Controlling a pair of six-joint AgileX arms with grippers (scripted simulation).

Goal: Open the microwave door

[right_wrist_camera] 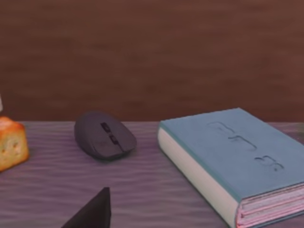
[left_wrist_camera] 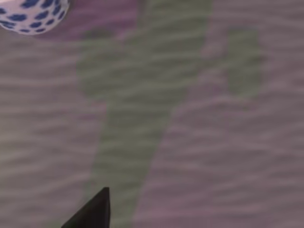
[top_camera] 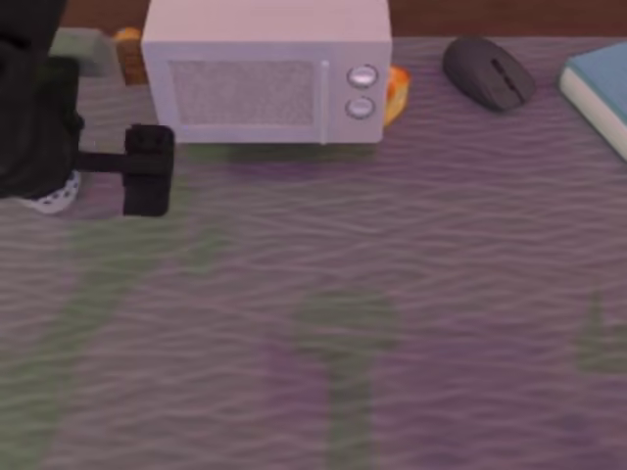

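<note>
The pale microwave (top_camera: 265, 69) stands at the back of the table, left of centre. Its door (top_camera: 240, 93) with the grey mesh window lies flat against the front, and the slim handle bar (top_camera: 324, 102) runs along the door's right edge beside two silver knobs (top_camera: 361, 91). My left gripper (top_camera: 147, 171) hangs over the table just in front of the microwave's left corner, clear of the door. The left wrist view shows tablecloth and part of the blue-spotted white ball below it. My right gripper (right_wrist_camera: 97, 213) is outside the top view, low over the table's right side, facing the back wall.
A dark computer mouse (top_camera: 488, 71) (right_wrist_camera: 104, 135) and a blue book (top_camera: 600, 93) (right_wrist_camera: 232, 161) lie at the back right. A piece of bread (top_camera: 396, 93) (right_wrist_camera: 10, 142) sits beside the microwave's right side. A blue-spotted white ball (top_camera: 51, 199) (left_wrist_camera: 31, 14) lies under my left arm.
</note>
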